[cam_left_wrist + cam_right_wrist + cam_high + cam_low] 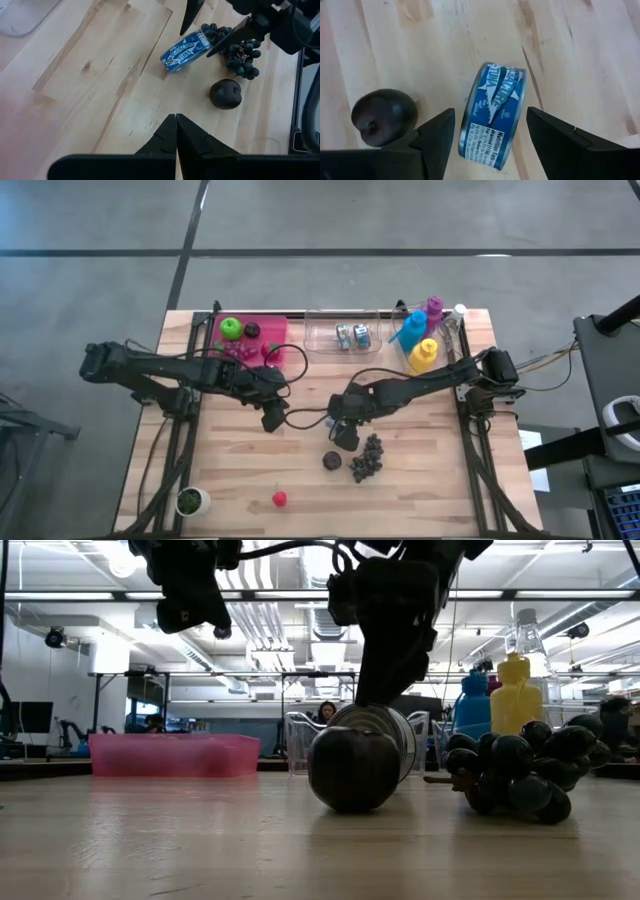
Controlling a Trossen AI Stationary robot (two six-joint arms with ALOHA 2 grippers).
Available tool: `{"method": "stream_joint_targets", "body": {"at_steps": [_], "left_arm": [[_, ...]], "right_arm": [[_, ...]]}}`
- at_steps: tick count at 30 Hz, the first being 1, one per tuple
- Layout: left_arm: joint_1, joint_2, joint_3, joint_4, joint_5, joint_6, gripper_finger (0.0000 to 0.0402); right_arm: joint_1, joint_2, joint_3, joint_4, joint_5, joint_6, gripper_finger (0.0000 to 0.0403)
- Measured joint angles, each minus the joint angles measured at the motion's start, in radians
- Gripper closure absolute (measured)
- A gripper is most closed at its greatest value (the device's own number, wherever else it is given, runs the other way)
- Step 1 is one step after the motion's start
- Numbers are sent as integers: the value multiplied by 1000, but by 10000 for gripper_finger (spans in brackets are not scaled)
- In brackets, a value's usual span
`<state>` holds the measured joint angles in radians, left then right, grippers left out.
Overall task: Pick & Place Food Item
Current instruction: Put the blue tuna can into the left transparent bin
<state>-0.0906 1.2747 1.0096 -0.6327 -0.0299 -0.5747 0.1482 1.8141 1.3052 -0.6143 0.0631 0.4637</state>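
Okay, quick pass: I'm working over a light wood plank tabletop (240, 470) on a grey concrete floor; the low view looks level across it into a big lab with ceiling strip lights, desks and a person far back behind the clear bin.

My right gripper (490, 137) sits mid-tabletop with jaws wide, straddling a blue tuna can (493, 116) that stands on its edge on the wood. I can't tell if the fingers touch the can; in the right wrist view there are gaps on both sides. A dark plum (384, 116) lies just beside the can, and a bunch of dark grapes (368, 458) sits near both.

My left gripper (176, 135) hangs above the wood left of the right one, jaws pressed together, nothing in them.

View differences: only the left wrist view shows the can label, plum and grapes together with the right arm over them. The low view hides most of the can behind the plum. Only the high view shows the front edge: a small red fruit (280, 499) and a white cup with something green inside (191, 501).

Containers at the back: a pink tray (272, 332) holding a green apple (231, 328) plus other small food I can't identify; a clear bin (325, 335) holding two more cans (352, 335); then blue, yellow and purple bottles (420, 340) at the right.
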Motion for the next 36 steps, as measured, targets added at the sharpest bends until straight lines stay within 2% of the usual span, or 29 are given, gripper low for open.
{"method": "stream_joint_targets", "body": {"at_steps": [16, 31, 36], "left_arm": [[0, 0, 0, 0, 0, 0, 398], [0, 0, 0, 1, 0, 0, 398], [0, 0, 0, 1, 0, -1, 398]], "right_arm": [[-5, 2, -4, 11, 0, -3, 170], [-8, 2, -69, 95, -17, 40, 172], [-7, 2, -69, 95, -18, 54, 197]]}}
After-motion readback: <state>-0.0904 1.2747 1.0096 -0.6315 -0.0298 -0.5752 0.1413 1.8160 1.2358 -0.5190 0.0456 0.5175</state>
